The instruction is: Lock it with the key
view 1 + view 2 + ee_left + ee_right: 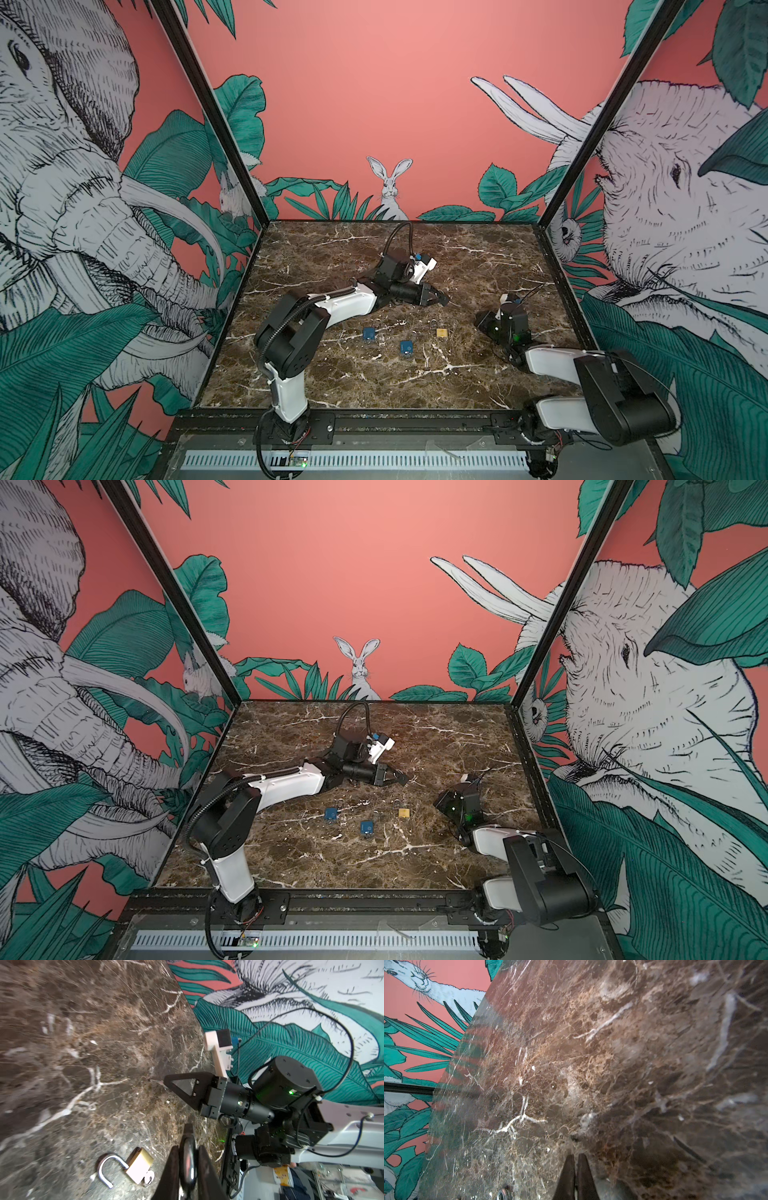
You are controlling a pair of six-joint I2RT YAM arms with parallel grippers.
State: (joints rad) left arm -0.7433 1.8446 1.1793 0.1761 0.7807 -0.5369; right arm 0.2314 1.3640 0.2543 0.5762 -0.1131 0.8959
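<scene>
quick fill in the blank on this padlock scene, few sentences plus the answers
1. The brass padlock lies on the marble table with its shackle ___.
2. In both top views, ___ blue padlocks lie left of the brass one.
3. The right gripper holds nothing, and its jaws are ___.

Missing words: open; two; shut

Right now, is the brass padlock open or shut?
Open: the brass padlock lies flat, its shackle end out of the body.
</scene>
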